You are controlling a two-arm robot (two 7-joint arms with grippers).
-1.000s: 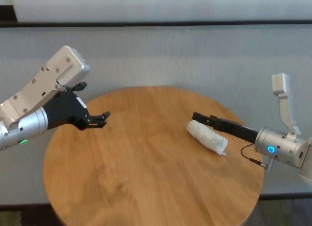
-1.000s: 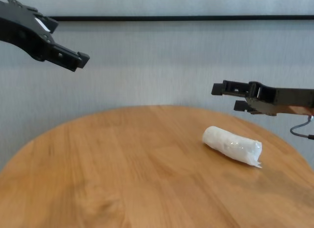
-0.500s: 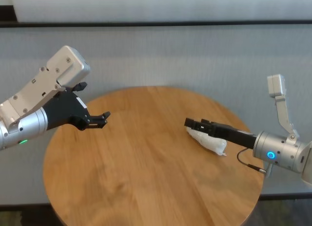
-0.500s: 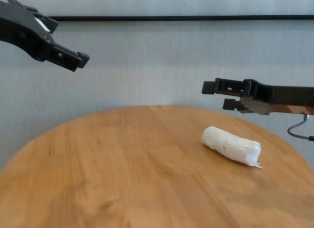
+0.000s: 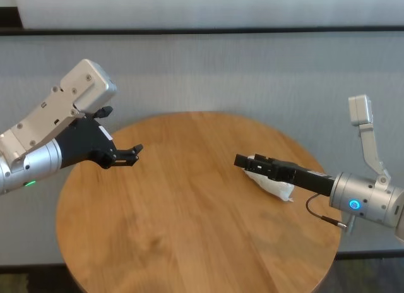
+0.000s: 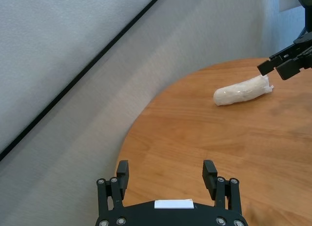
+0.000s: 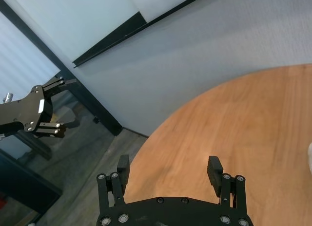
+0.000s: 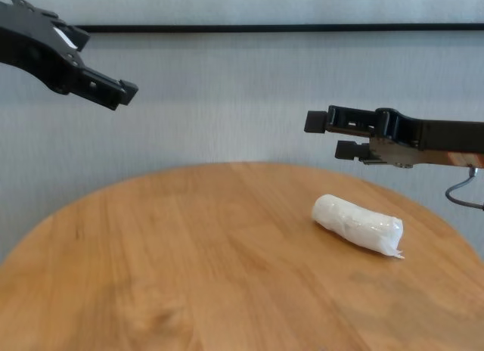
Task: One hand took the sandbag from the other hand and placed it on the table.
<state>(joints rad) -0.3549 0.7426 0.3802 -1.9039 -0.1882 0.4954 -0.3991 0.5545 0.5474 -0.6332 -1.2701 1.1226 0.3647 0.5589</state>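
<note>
The sandbag [image 8: 357, 224], a small white bag in shiny wrap, lies on the round wooden table [image 8: 189, 275] at its right side, and nothing holds it. My right gripper [image 8: 329, 134] hovers above it, open and empty, clear of the bag. In the head view this gripper [image 5: 246, 161] covers part of the sandbag [image 5: 273, 184]. My left gripper [image 5: 132, 153] hangs open and empty high over the table's left edge, far from the bag. The left wrist view shows the sandbag [image 6: 242, 90] beyond its own open fingers [image 6: 209, 170].
A grey wall with a black rail stands behind the table [image 5: 189, 211]. A thin grey cable [image 5: 325, 216] loops under the right wrist. The right wrist view looks across bare tabletop [image 7: 234, 128] to the left gripper [image 7: 36, 111] and the floor beyond.
My right gripper has risen and shifted leftward above the sandbag, staying open. The sandbag and the left arm have not moved.
</note>
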